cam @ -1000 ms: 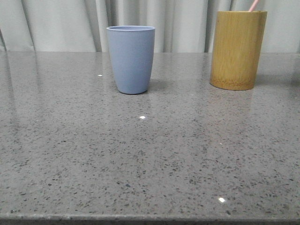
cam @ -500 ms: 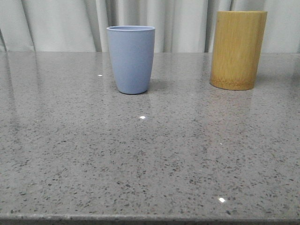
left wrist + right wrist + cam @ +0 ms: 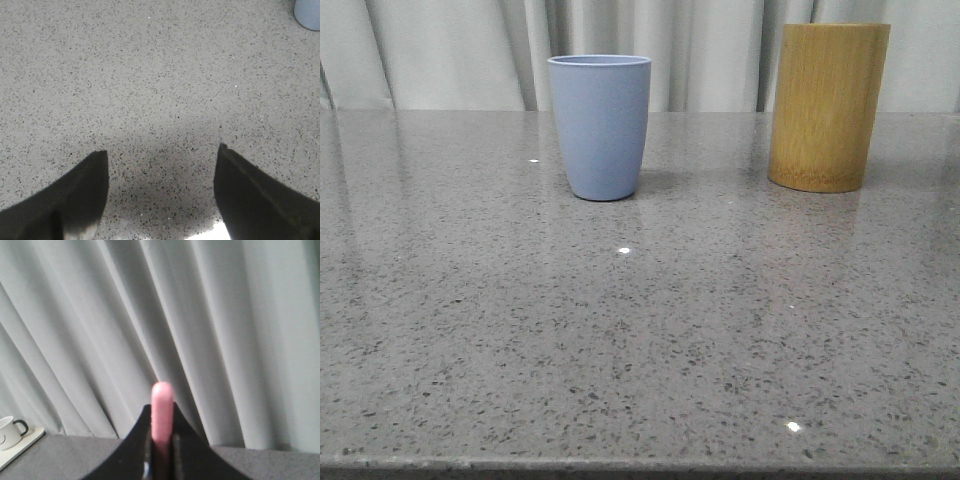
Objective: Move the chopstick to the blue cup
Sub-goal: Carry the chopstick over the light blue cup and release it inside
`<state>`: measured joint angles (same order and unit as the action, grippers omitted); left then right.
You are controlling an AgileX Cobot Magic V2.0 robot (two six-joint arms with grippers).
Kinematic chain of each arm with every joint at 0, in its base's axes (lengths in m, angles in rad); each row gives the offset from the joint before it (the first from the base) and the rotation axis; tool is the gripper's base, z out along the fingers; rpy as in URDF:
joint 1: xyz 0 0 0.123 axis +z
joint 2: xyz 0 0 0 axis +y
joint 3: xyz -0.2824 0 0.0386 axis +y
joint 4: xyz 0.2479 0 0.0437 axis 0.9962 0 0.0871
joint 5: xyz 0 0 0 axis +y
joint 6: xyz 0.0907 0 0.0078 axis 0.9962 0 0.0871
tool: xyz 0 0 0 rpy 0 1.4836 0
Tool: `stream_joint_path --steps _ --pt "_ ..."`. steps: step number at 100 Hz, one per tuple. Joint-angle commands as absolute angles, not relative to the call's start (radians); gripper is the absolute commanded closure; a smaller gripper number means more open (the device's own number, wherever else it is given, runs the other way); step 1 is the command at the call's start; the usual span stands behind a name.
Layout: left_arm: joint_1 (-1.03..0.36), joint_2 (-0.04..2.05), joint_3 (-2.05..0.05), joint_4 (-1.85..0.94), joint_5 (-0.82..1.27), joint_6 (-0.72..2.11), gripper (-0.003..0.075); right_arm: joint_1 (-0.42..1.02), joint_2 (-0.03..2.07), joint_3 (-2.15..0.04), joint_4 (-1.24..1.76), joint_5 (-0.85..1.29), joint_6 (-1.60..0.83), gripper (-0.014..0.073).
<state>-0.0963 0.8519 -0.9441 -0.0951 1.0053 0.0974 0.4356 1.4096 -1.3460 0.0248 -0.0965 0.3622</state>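
Right now my right gripper is clamped on the chopstick, one pink stick, its rounded tip poking up between the dark fingers with pleated grey curtain behind. My left gripper hangs jaws spread wide over bare speckled grey stone table, holding nothing. Front view: one blue cup upright on that table, one bamboo cylinder upright well to its right, apart. One white mug with a dark handle sits on a pale tray, at the table's far edge by the curtain.
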Motion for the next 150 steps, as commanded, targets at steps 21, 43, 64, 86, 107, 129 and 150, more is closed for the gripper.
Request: stream_joint_path --steps 21,43,64,86,107,129,150 --pt "-0.094 0.843 -0.968 -0.110 0.955 0.100 0.0282 0.531 1.494 -1.380 0.000 -0.233 0.356 0.0657" --pt "-0.094 0.843 -0.968 -0.110 0.955 0.100 0.0282 0.560 1.564 -1.379 -0.054 -0.234 0.356 0.0657" --pt "-0.094 0.843 -0.968 -0.110 0.955 0.100 0.0282 0.561 1.599 -1.379 -0.056 -0.230 0.356 0.0657" --pt "-0.094 0.843 -0.968 -0.110 0.955 0.100 0.0282 0.561 1.601 -1.379 -0.057 -0.225 0.356 0.0482" --pt "-0.094 0.843 -0.968 -0.110 0.955 0.100 0.0282 0.561 1.601 -1.379 -0.057 -0.224 0.356 0.0176" --pt "-0.094 0.843 -0.968 -0.110 0.955 0.100 0.0282 0.558 1.576 -1.379 -0.058 -0.198 0.352 0.0169" --pt "-0.094 0.843 -0.968 -0.110 0.955 0.100 0.0282 0.494 1.450 -1.379 -0.060 -0.038 0.268 0.0169"
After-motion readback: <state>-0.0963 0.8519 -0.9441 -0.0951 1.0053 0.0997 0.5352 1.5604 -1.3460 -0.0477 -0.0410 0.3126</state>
